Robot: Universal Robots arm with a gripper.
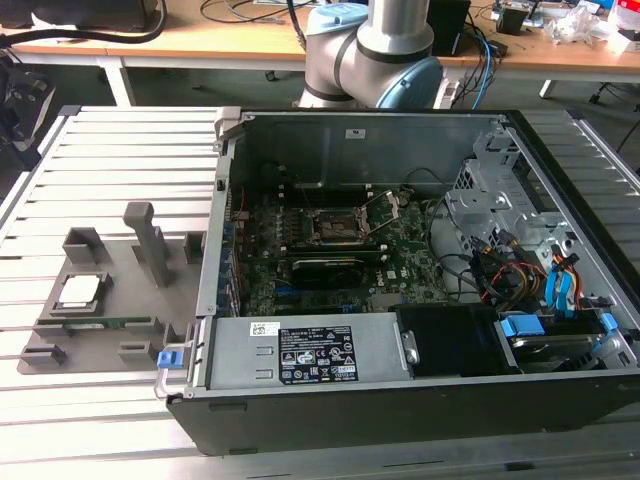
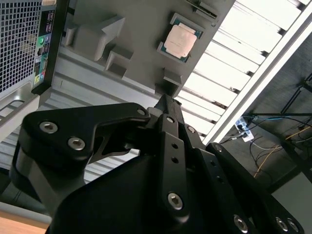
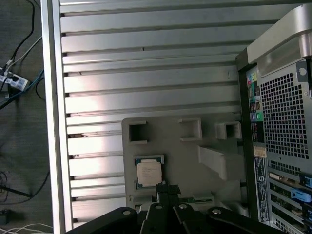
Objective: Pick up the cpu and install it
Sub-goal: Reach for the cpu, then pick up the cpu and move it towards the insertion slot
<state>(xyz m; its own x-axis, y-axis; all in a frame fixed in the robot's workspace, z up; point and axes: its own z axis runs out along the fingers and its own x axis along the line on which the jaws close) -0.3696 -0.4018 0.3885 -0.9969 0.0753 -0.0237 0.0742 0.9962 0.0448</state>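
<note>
Cpu (image 1: 80, 291) lies flat, silvery top up, in a grey holder (image 1: 125, 285) on the table (image 1: 110, 150), about eight o'clock from the open computer case (image 1: 330, 412) in the exterior view. It is probably light, stiff, slick-topped and fragile underneath, so opposite edges suit best. In the first wrist view the gripper (image 3: 168, 188) hangs near it, fingers (image 3: 161, 192) together, empty.

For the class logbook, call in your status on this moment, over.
Status: pincer shut, empty, apart from the chip. Chip flat in grey tray pocket, untouched. Tray's posts stand beside it.
</note>
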